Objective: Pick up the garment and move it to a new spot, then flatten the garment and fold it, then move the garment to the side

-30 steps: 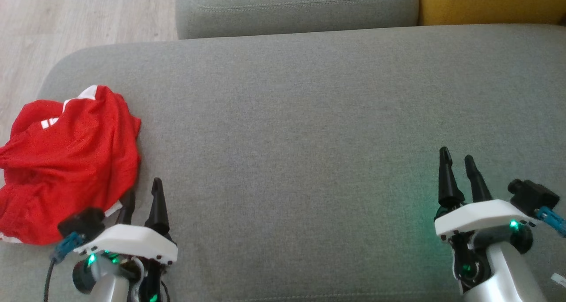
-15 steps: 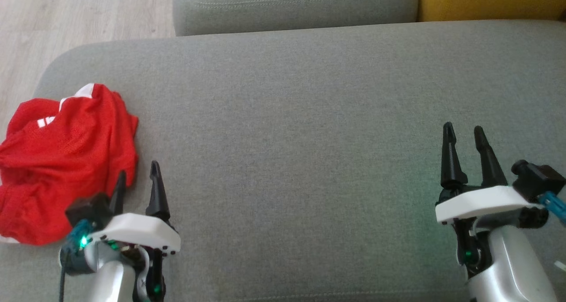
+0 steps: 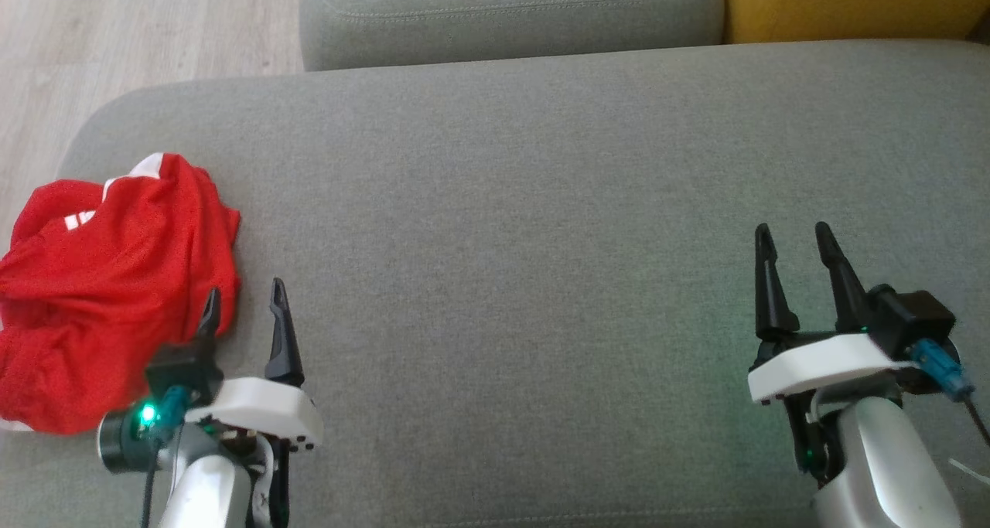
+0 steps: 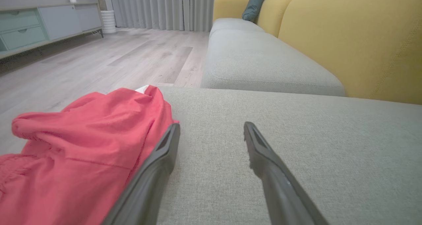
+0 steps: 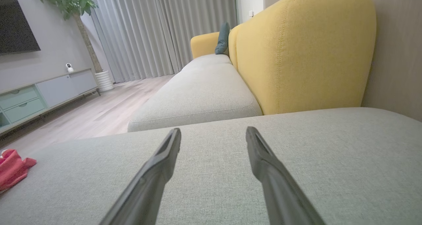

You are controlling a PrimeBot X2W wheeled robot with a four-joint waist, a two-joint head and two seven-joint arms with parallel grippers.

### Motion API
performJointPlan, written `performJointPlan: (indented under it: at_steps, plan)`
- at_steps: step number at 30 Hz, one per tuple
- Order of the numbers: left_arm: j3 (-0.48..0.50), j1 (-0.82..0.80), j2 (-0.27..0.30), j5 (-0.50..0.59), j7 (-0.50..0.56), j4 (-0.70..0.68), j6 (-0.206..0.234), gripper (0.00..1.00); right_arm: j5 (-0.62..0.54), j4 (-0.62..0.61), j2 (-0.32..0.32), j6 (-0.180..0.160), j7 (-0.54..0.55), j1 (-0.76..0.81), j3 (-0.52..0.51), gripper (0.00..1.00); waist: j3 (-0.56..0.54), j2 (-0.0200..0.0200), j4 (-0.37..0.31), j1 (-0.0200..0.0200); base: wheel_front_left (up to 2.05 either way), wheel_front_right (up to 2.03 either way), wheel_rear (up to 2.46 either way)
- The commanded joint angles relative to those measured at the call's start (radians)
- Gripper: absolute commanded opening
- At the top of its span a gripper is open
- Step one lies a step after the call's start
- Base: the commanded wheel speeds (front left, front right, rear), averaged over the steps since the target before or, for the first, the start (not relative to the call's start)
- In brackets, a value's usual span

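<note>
One red jersey, not yet picked up.
The jersey lies bunched at nine o'clock on the grey cushion. The left gripper, jaws apart and empty, sits just beside its edge, likely lined up to grab. The right gripper, also spread, waits at four o'clock.

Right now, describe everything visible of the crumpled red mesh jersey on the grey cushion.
The red mesh jersey lies crumpled in a loose heap at the left end of the grey fabric cushion, near its edge. White stripes and a white panel show along its far side. No print shows among the folds. The open left gripper sits beside its right edge; contact is unclear.
</note>
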Motion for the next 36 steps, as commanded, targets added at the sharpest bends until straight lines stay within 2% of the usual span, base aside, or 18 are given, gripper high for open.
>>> performJointPlan:
  at_steps: [1, 13, 21, 28, 29, 36]
  plan:
    - [0.02, -0.046, 0.017, 0.034, -0.019, -0.032, 0.011, 1.0, -0.035, -0.027, -0.005, 0.007, -0.015, -0.055, 0.029, 1.0, -0.001, 0.0, -0.001, 0.0, 0.0, 0.0, 0.0]
    - [0.029, -0.045, 0.01, 0.169, -0.053, -0.036, 0.031, 1.0, -0.167, -0.006, -0.006, 0.008, -0.05, -0.063, 0.0, 1.0, -0.002, 0.0, -0.009, 0.0, 0.0, 0.0, 0.0]
    - [0.036, -0.048, 0.0, 0.173, -0.053, -0.035, 0.016, 1.0, -0.165, -0.015, -0.006, 0.008, -0.05, -0.06, 0.001, 1.0, 0.006, 0.0, 0.012, 0.0, 0.0, 0.0, 0.0]
    - [0.022, -0.052, -0.017, 0.166, -0.053, -0.025, 0.003, 1.0, -0.159, -0.02, -0.006, 0.008, -0.05, -0.057, 0.029, 1.0, 0.01, 0.0, 0.144, 0.0, 0.0, 0.0, 0.0]
    - [0.018, -0.048, -0.02, 0.167, -0.053, -0.027, -0.003, 1.0, -0.154, -0.022, -0.006, 0.008, -0.05, -0.053, 0.039, 1.0, 0.009, 0.0, 0.197, 0.0, 0.0, 0.0, 0.0]
    - [0.037, -0.032, -0.021, 0.168, -0.053, -0.033, -0.004, 1.0, -0.135, -0.014, -0.006, 0.008, -0.05, -0.045, 0.064, 1.0, 0.004, 0.0, 0.373, 0.0, 0.0, 0.0, 0.0]
